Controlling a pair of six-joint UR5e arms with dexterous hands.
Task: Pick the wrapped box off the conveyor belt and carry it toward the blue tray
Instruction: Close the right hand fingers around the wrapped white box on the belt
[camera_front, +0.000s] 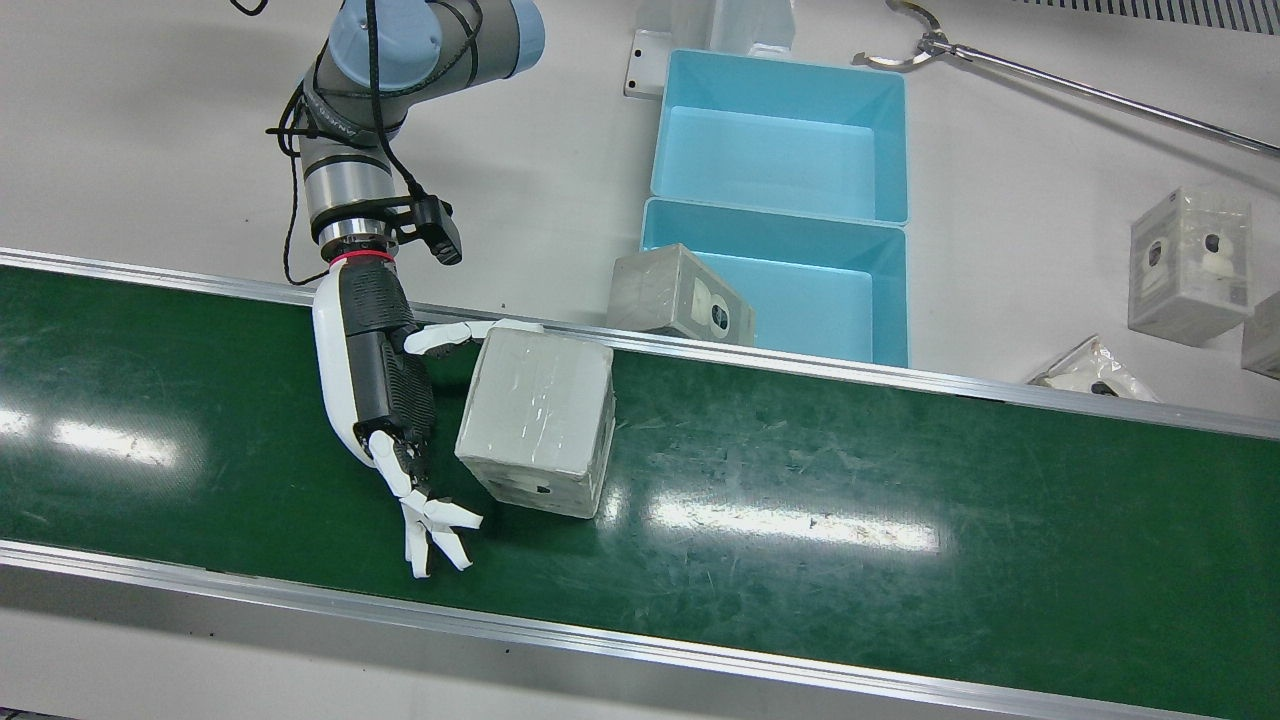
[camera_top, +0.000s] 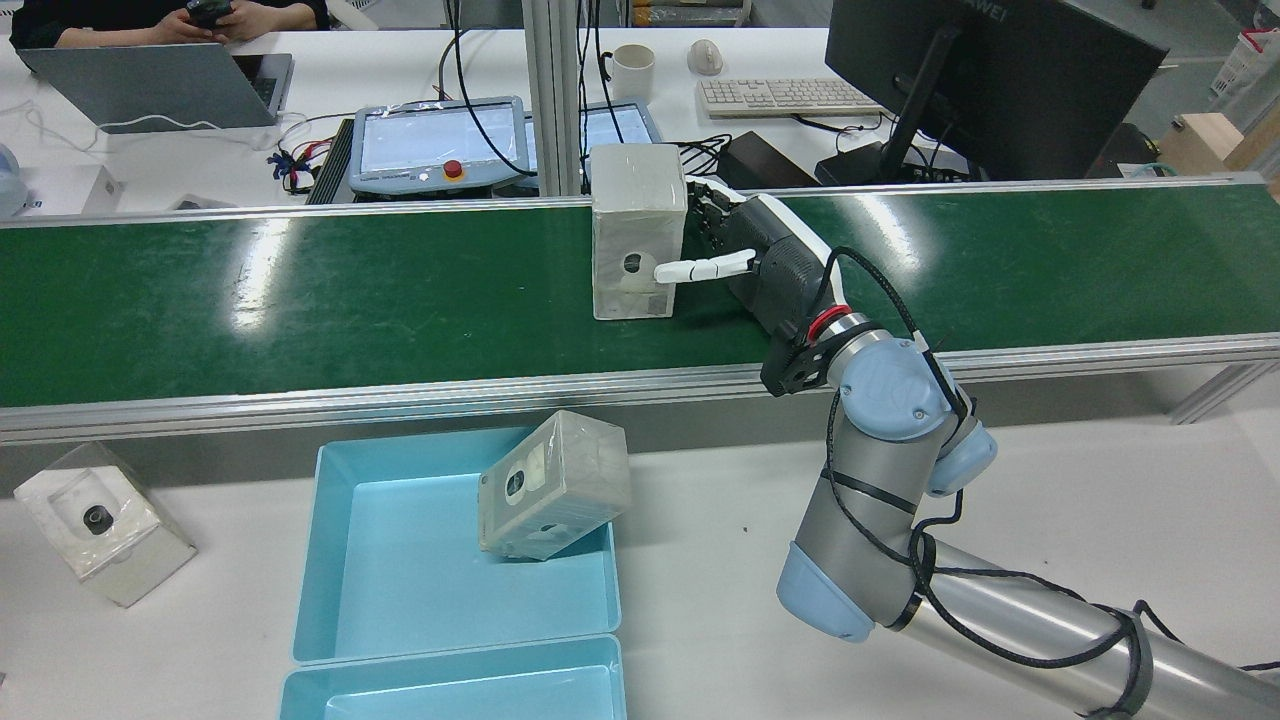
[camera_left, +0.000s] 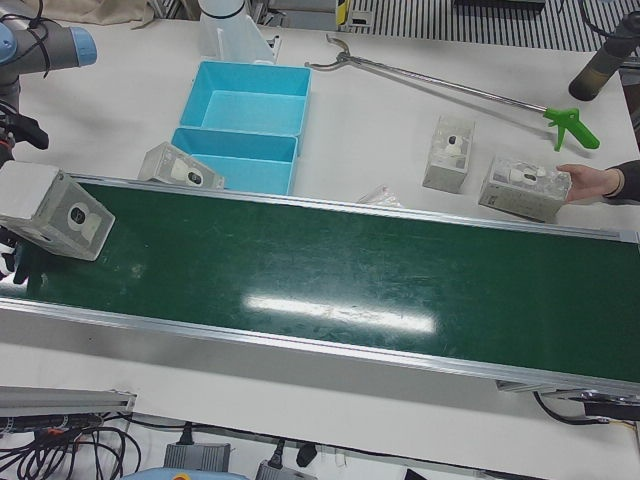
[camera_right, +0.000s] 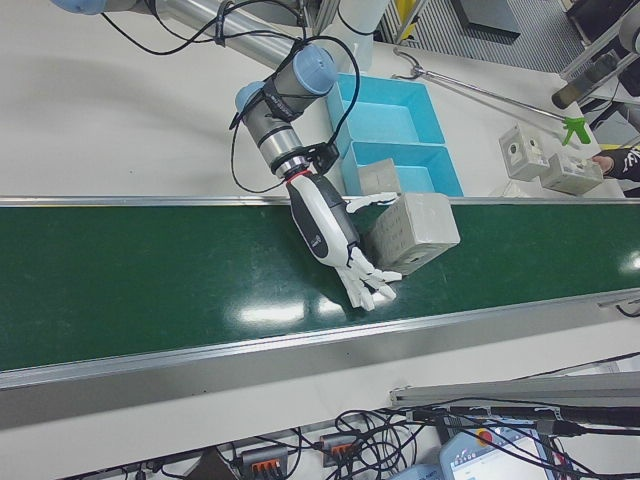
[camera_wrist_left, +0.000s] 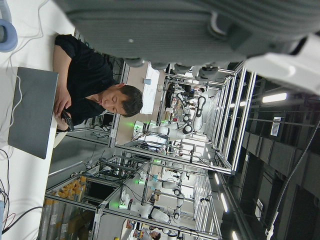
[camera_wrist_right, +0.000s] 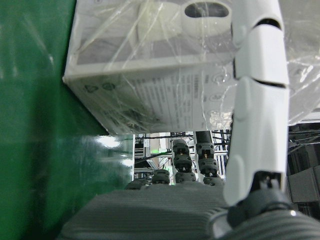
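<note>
On green belt (camera_front: 800, 500) — grey film-wrapped box (camera_front: 540, 420), glossy, tilted.

monitor (camera_top: 1000, 80): letters "AWEI" showing on its back, right at the top edge of the rear view, with the start of the word cut off.
wrapped box (camera_wrist_right: 150, 75): lines of fine print and small symbols on its side under the film, too blurred to read.
right arm (camera_front: 345, 125): dark lettering on the wrist band, too small to make out.
</note>
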